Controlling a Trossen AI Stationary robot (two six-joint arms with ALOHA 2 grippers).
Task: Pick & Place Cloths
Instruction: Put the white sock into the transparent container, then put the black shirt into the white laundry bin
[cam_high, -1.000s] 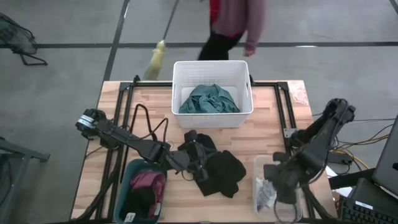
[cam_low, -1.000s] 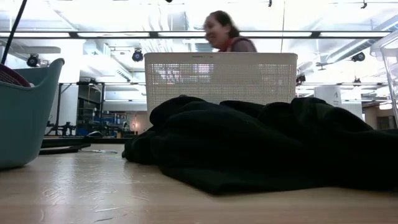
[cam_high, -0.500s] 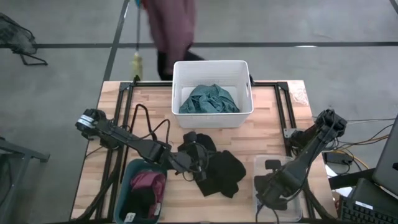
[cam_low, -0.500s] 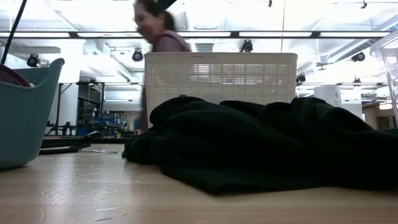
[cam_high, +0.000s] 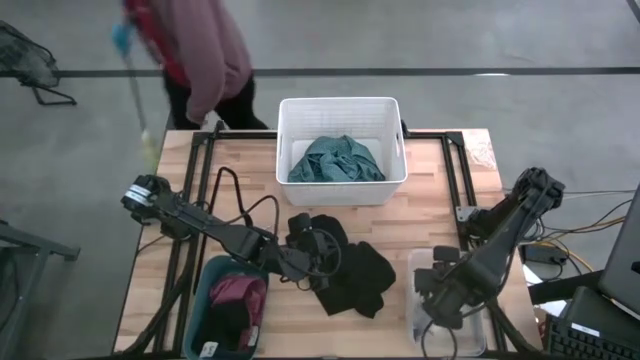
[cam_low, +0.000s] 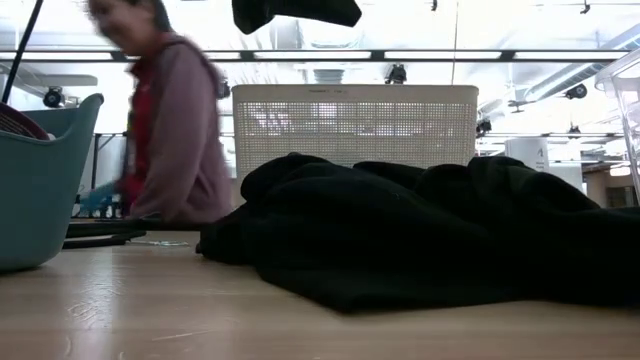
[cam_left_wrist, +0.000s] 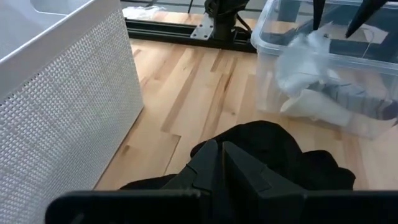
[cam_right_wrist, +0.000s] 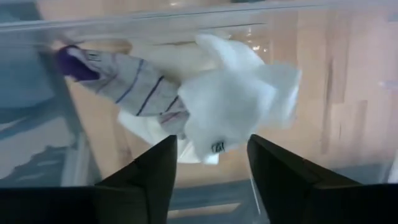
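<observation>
A large black cloth lies crumpled on the table's middle. My left gripper hangs over its left part, fingers shut with nothing seen between them. My right gripper stands open over a clear plastic bin at the near right. Below its fingers, on the bin's floor, lie a white fluffy cloth and a striped sock-like piece. A teal cloth lies bunched in the white basket. A maroon cloth sits in the teal tub.
The white basket stands at the table's far middle and the teal tub at the near left. A person with a long-handled tool moves just beyond the far left corner. Bare wood shows between basket and bin.
My right gripper has shifted a little back and forth over the clear bin. The person behind the table has walked from the far middle toward the far left. A dark shape has come into the top of the low view.
</observation>
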